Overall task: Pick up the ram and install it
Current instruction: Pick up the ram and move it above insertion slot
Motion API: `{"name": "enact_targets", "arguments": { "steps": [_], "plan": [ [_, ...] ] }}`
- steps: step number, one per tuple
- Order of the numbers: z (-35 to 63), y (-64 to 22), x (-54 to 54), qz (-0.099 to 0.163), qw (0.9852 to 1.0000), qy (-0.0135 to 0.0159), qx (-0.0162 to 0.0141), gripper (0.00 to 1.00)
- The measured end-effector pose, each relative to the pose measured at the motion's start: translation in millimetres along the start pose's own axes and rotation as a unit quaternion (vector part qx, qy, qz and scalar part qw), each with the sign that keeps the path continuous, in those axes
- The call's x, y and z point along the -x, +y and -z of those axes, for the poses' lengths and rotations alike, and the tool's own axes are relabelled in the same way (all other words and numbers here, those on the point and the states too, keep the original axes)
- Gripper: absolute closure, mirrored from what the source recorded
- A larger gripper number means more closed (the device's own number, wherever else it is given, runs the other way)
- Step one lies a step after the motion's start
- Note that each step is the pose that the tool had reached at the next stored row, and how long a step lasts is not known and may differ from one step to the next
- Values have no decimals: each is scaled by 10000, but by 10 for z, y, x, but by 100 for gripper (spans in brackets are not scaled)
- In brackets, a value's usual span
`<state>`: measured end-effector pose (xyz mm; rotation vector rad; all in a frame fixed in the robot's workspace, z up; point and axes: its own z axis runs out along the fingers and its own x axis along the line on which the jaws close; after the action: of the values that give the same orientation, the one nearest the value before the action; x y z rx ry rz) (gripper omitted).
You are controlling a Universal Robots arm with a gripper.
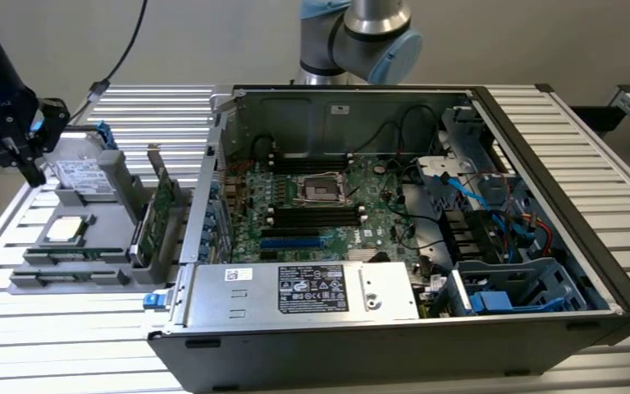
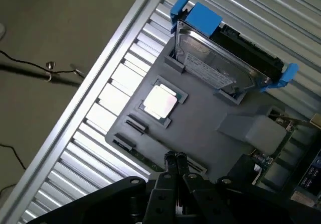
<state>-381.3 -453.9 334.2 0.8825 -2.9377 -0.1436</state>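
We are looking at a ribbed aluminium table (image 1: 85, 345) carrying a moulded grey plastic tray (image 2: 200, 118) beside an open metal computer case (image 1: 577, 246). The black gripper (image 2: 175, 159) is hanging above the tray, its slim fingers pressed together, gripping nothing. The ram (image 1: 72, 255), a thin, flat green stick, is lying in a slot along the tray's edge farthest from the hard drive (image 2: 215, 63).

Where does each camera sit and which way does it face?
Exterior view: off the arm, raised, looking down over the open computer case and grey tray; arm joint and gripper show.
Wrist view: on the wrist, looking down past the shut gripper at the tray.
Shared: tray, hard drive, processor, gripper.
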Motion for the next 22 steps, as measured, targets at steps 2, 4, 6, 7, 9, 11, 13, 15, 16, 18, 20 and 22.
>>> {"name": "enact_targets", "arguments": {
  "steps": [2, 4, 6, 7, 9, 11, 13, 15, 16, 18, 20, 22],
  "plan": [
    [-8, -1, 0, 176, 9998, 20, -7, 90],
    [-17, -1, 1, 360, 9993, 40, -15, 90],
    [-26, -3, 1, 544, 9985, 60, -22, 90],
    [-30, -3, 1, 627, 9980, 69, -26, 90],
    [-37, -4, 1, 811, 9967, 89, -33, 90],
    [-44, -5, 2, 989, 9950, 109, -41, 90],
    [-50, -5, 2, 1167, 9931, 128, -48, 90],
    [-60, -6, 2, 1346, 9908, 149, -56, 90],
    [-65, -7, 3, 1437, 9895, 162, -62, 90],
    [-74, -8, 3, 1609, 9868, 188, -74, 90],
    [-83, -9, 3, 1777, 9838, 215, -88, 90],
    [-91, -9, 3, 1927, 9809, 243, -107, 90]
  ]
}}
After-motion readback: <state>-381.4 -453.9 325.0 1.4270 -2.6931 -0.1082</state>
